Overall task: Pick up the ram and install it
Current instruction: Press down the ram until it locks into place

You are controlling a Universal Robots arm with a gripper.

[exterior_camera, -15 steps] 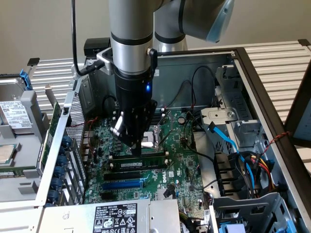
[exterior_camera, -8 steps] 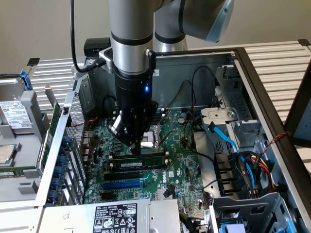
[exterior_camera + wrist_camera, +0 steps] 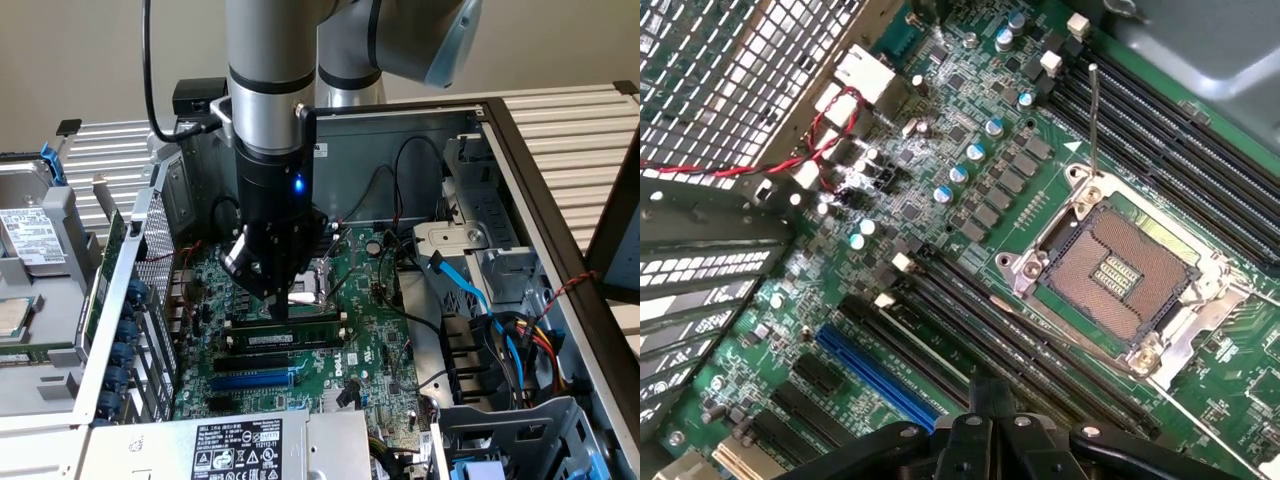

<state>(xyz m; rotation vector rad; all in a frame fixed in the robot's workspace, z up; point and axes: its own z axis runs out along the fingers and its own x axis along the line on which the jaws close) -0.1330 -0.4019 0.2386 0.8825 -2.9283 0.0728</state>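
The open grey steel computer case (image 3: 520, 150) lay on its side, and the large green motherboard (image 3: 370, 300) filled its floor. The silver robot arm (image 3: 265, 70) reached down into it, with a black cable (image 3: 150, 70) trailing from the wrist. On the board sat the square metal CPU socket (image 3: 1120, 275) with bare gold contacts, beside long black memory slots (image 3: 1010, 345) and a blue expansion slot (image 3: 875, 375).

The black gripper (image 3: 275, 292) hung just above the slots near the socket, its jaws clenched together; nothing could be seen held between them. The ram (image 3: 285, 340), a long thin green circuit stick with a white label, stood on edge in the slot area just below the fingertips, apparently seated or resting in a slot; which one could not be told.

Such a stick was probably light and stiff but fragile: best gripped across its flat faces near the middle, clear of the contact edge, and pressed evenly, since twisting might crack it.
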